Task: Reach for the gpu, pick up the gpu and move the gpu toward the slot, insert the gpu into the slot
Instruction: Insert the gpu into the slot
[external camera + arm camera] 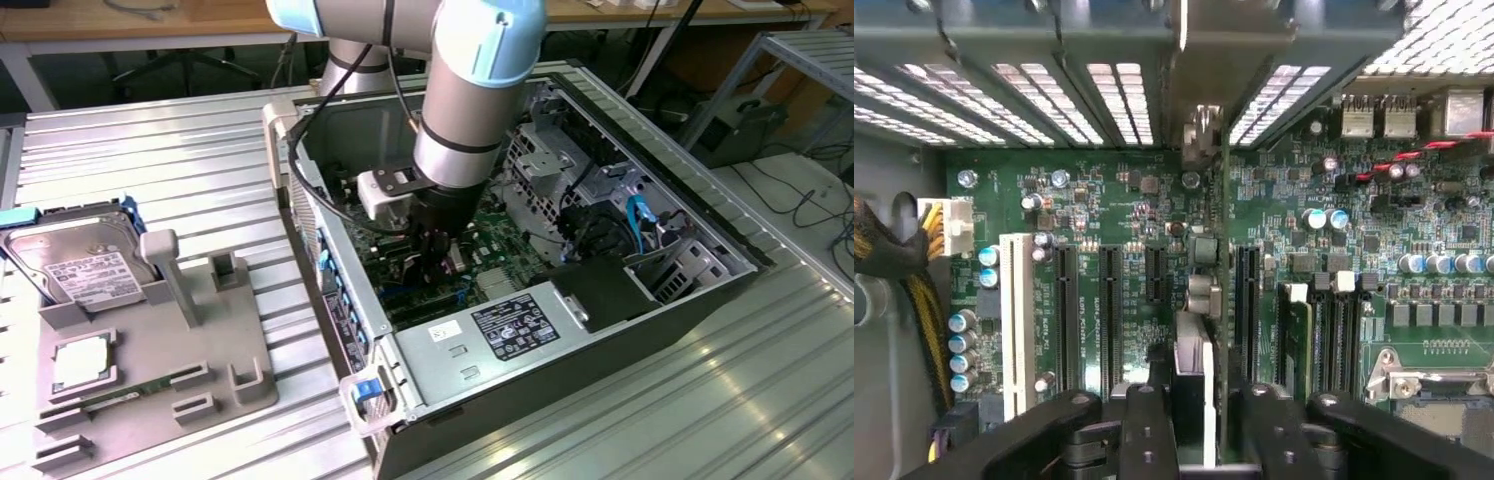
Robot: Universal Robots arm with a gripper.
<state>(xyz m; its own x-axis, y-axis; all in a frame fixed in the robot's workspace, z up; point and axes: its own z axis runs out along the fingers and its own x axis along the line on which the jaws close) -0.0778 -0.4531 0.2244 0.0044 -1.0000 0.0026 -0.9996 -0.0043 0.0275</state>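
The gpu (pixel 1194 352) shows edge-on in the wrist view, standing upright on the green motherboard (pixel 1134 200), its pale metal bracket (pixel 1201 130) against the case's rear grille. The card's lower edge hides the slot beneath it. My gripper (pixel 1208 394) straddles the card. One dark finger (pixel 1147 420) is on each side, and a narrow gap shows beside the card, so the jaws stand slightly open. In the exterior view my gripper (pixel 441 262) reaches straight down into the open computer case (pixel 694 215), over the motherboard (pixel 505 245).
Black slots (pixel 1109 310) and a white slot (pixel 1016 320) lie beside the card, with memory sticks (pixel 1299 335) and the processor socket (pixel 1434 385) on its other side. Yellow-black cables (pixel 914 300) lie near the case wall. Outside the case, a grey fixture (pixel 200 370) holds a hard drive (pixel 80 265).
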